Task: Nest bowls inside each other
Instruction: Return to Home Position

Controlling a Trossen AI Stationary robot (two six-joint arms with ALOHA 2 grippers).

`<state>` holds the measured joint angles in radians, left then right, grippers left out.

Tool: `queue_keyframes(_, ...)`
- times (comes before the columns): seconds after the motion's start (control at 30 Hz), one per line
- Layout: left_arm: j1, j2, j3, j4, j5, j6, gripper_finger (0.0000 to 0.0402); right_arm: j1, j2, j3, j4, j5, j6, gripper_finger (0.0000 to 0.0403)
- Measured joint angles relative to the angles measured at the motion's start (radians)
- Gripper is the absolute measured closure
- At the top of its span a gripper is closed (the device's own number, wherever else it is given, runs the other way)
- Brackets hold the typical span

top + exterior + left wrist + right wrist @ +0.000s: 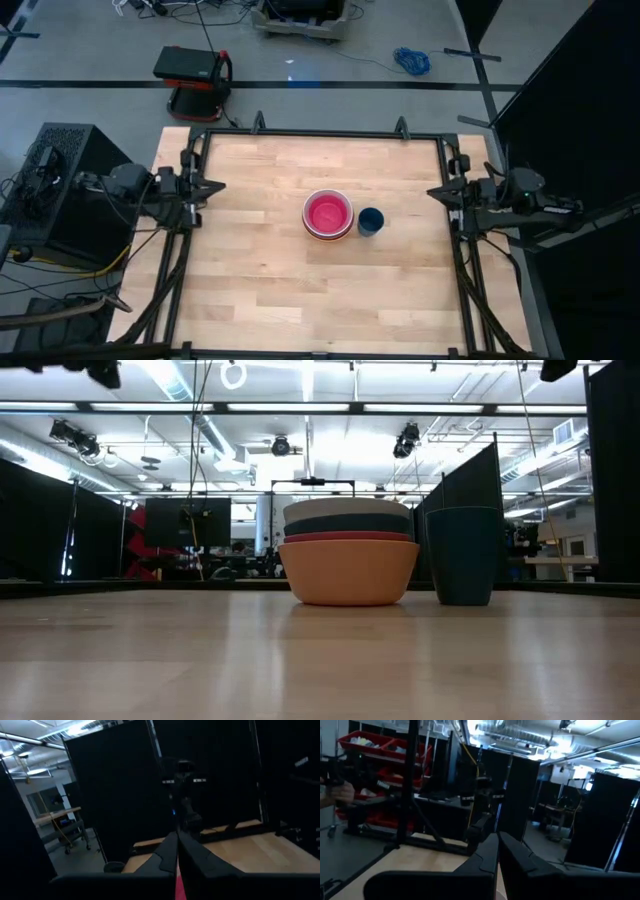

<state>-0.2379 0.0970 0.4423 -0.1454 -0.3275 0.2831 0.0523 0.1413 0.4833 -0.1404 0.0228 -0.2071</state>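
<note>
The bowls (328, 215) stand nested in one stack at the middle of the table, resting on the orange bottom bowl (348, 572). Above it show a red rim (348, 537), a dark teal one (340, 524) and a white one (345, 508). From above, the magenta-pink bowl (328, 212) lies innermost. My left gripper (218, 187) is shut at the table's left edge, pointing level toward the stack. My right gripper (432, 190) is shut at the right edge, facing it. Both show shut in their wrist views (177, 836) (497, 836) and hold nothing.
A dark blue cup (371, 221) stands upright just right of the stack, also seen in the low view (463, 555). A black frame (320, 134) runs round the table. A red and black case (192, 72) sits on the floor beyond the far edge.
</note>
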Motion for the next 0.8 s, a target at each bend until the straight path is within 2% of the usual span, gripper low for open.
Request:
queue_keyframes(0.13, 0.000, -0.098, -0.081, 0.020, 0.001, -0.022, 0.0401, -0.010, -0.020, -0.051, 0.002, 0.001, 0.043, 0.0403)
queue_keyframes(0.63, 0.001, -0.097, -0.179, 0.110, 0.044, -0.042, 0.0401, -0.038, -0.044, -0.245, 0.192, -0.011, 0.135, 0.0403)
queue_keyframes(0.8, 0.001, -0.096, -0.289, 0.269, 0.083, -0.054, 0.0401, -0.039, -0.043, -0.278, 0.228, -0.028, 0.152, 0.0403)
